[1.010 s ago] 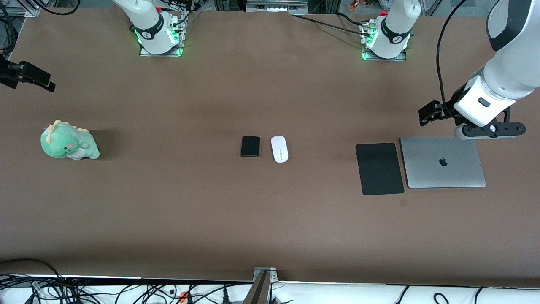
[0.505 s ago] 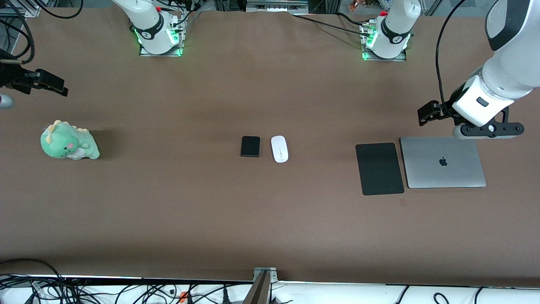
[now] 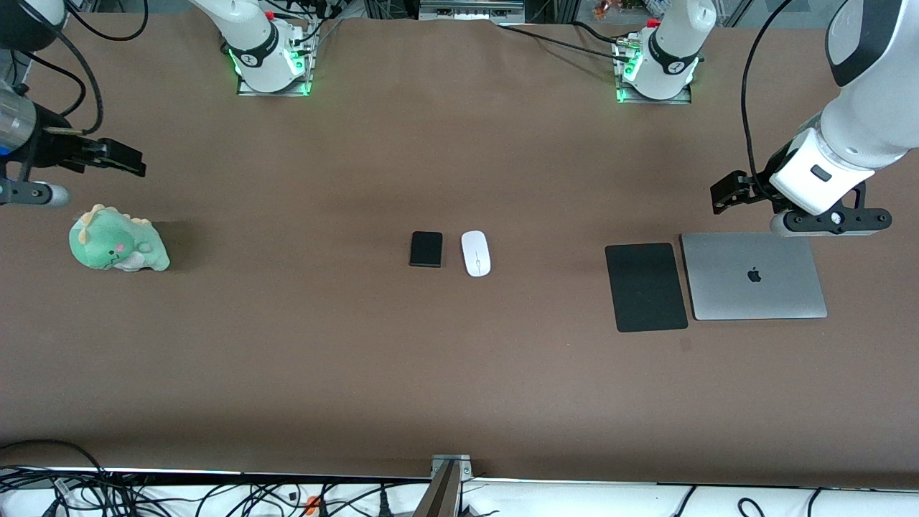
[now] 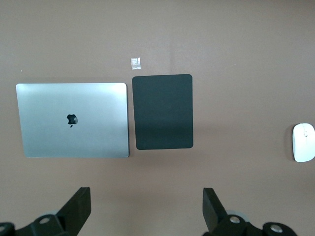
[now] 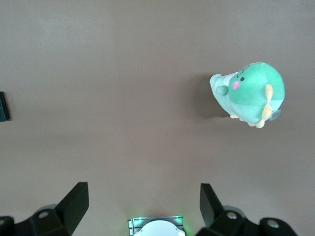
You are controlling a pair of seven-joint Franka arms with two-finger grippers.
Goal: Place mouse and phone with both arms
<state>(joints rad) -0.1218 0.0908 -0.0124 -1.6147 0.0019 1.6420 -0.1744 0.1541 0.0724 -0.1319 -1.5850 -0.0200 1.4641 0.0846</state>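
The white oval mouse (image 3: 475,253) and the small black phone (image 3: 426,249) lie side by side at the table's middle, the phone toward the right arm's end. Neither gripper is near them. My left gripper (image 3: 721,195) hangs open and empty over bare table close to the laptop. In the left wrist view its fingers (image 4: 78,206) stand wide apart, and the mouse (image 4: 303,142) shows at the picture's edge. My right gripper (image 3: 129,161) is open and empty over the table near the plush dinosaur. Only a sliver of the phone (image 5: 3,106) shows in the right wrist view.
A large flat black mat (image 3: 645,286) and a closed silver laptop (image 3: 754,276) lie side by side toward the left arm's end. A green plush dinosaur (image 3: 115,240) sits toward the right arm's end. The arm bases (image 3: 269,64) stand along the table's edge farthest from the front camera.
My right gripper has come in from the table's end toward the middle, above the plush. My left gripper has barely shifted. Mouse and phone have not moved.
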